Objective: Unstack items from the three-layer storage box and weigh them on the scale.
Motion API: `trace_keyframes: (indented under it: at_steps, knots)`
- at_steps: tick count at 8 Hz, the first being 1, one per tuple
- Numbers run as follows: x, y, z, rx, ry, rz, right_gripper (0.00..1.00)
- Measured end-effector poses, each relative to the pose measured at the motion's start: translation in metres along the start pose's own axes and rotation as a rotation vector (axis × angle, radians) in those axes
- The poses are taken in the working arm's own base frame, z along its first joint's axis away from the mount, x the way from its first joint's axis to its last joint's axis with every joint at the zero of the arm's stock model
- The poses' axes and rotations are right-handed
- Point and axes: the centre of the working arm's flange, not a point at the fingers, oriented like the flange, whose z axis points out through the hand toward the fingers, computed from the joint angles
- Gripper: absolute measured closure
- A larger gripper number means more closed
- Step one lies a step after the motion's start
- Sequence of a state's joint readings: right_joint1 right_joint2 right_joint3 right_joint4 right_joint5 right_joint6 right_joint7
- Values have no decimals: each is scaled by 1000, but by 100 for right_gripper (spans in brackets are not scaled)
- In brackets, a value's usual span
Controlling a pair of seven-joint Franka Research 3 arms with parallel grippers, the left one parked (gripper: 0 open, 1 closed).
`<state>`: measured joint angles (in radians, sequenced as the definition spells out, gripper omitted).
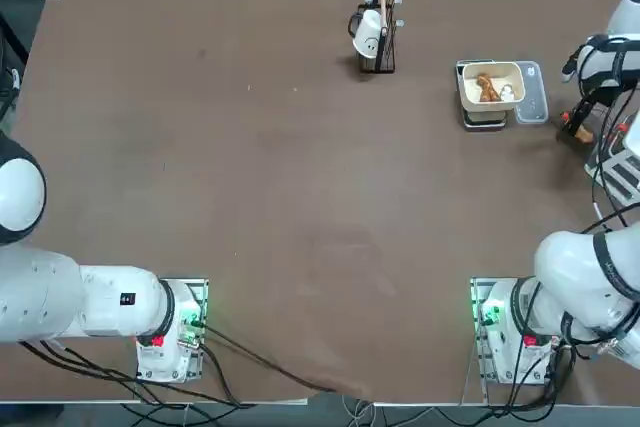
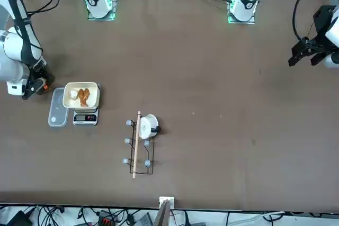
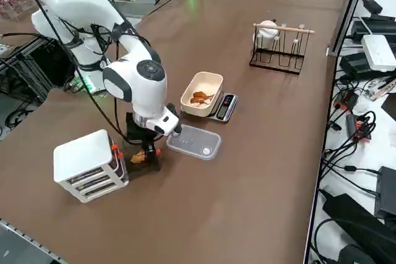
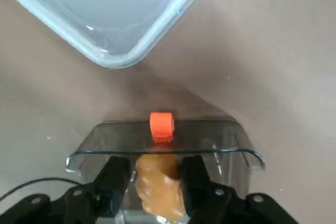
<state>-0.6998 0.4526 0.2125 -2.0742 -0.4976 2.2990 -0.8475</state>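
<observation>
Hand (image 4: pixel 157 179), right: low beside our storage box (image 3: pixel 90 165), fingers clamped on a brown lump (image 4: pixel 157 184) in the pulled-out drawer (image 4: pixel 163 145), ready for the scale (image 3: pixel 224 107).

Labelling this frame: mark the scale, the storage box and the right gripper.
scale (image 3: pixel 224 107), right side view, on its dark display end.
storage box (image 3: pixel 80 153), right side view, on its white top.
right gripper (image 4: pixel 152 179), right wrist view, between fingertips, on the brown piece.

Robot lab, table (image 1: pixel 250 197), cables (image 3: pixel 356 122)

Cream tray (image 2: pixel 95 89) on scale (image 2: pixel 85 118), brown piece (image 2: pixel 83 96) inside
</observation>
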Motion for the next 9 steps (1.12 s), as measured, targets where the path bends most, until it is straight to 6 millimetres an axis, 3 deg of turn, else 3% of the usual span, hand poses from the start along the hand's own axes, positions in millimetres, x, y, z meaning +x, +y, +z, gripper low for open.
trace_keyframes:
  at_steps: [3,5,7,9]
  knots:
    - [-12,5,8,4,0,17,55]
    - [-9,9,-9,-20,6,19,56]
    - [6,4,-70,-7,22,72,56]
    - [28,-18,-138,147,104,180,56]
